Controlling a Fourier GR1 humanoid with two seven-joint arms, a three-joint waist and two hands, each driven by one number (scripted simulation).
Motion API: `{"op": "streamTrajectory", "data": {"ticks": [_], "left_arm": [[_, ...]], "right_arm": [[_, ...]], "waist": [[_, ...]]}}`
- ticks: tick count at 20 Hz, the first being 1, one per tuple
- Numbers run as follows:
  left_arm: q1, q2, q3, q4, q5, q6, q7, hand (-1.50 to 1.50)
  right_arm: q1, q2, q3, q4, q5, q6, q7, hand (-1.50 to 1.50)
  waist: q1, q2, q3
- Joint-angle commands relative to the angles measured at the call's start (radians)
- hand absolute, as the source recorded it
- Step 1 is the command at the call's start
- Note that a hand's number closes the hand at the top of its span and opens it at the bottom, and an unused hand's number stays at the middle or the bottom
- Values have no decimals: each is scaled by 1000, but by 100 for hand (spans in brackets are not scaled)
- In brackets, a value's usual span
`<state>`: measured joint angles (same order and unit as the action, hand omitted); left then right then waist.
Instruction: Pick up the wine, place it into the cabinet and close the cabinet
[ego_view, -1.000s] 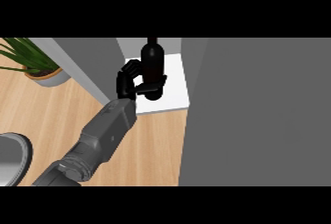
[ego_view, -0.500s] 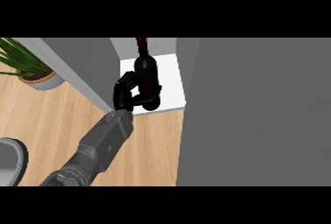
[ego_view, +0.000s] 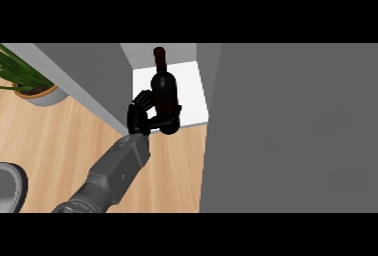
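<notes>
Pale wooden surface (ego_view: 59, 145) fills the lower left of the frame. A potted plant (ego_view: 29, 85) stands on it at the upper left, green leaves spreading over a grey pot. A grey rounded object (ego_view: 9, 187), cut by the left edge, shows at the lower left.

The cabinet (ego_view: 96, 75) occupies the upper centre: a grey side wall runs diagonally down to the middle of the frame, and its white shelf (ego_view: 192, 95) shows between that wall and a broad grey panel (ego_view: 295, 130) that covers the whole right half.

A grey forearm (ego_view: 114, 172) rises from the lower left edge toward the centre, ending in the left hand (ego_view: 142, 117) at the shelf's front left corner.

The fingers (ego_view: 139, 102) are curled round the lower body of the wine bottle (ego_view: 163, 87), gripping it. The dark bottle lies over the white shelf, neck toward the top of the frame, base at the shelf's front edge. Whether the base rests on the shelf cannot be told.
</notes>
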<state>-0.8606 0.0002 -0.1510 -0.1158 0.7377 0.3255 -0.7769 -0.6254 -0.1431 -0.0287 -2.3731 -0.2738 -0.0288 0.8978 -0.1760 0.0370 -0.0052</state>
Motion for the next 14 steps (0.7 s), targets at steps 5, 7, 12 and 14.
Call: {"op": "streamTrajectory", "data": {"ticks": [5,7,12,14], "left_arm": [[-18,0,-35,-32,35,46,15,150],[-32,0,-41,-36,45,50,32,150],[-85,0,-54,-49,67,108,47,150],[-119,0,-54,-49,75,130,63,150]], "right_arm": [[40,-9,-28,-3,-57,36,-16,-150],[0,-2,-23,4,-51,26,-21,-150],[23,2,-8,-15,-60,29,-10,-150],[39,6,-26,-4,-41,18,-20,-150]], "waist": [[-17,4,1],[-21,6,0],[-35,6,0],[-13,4,2]]}}
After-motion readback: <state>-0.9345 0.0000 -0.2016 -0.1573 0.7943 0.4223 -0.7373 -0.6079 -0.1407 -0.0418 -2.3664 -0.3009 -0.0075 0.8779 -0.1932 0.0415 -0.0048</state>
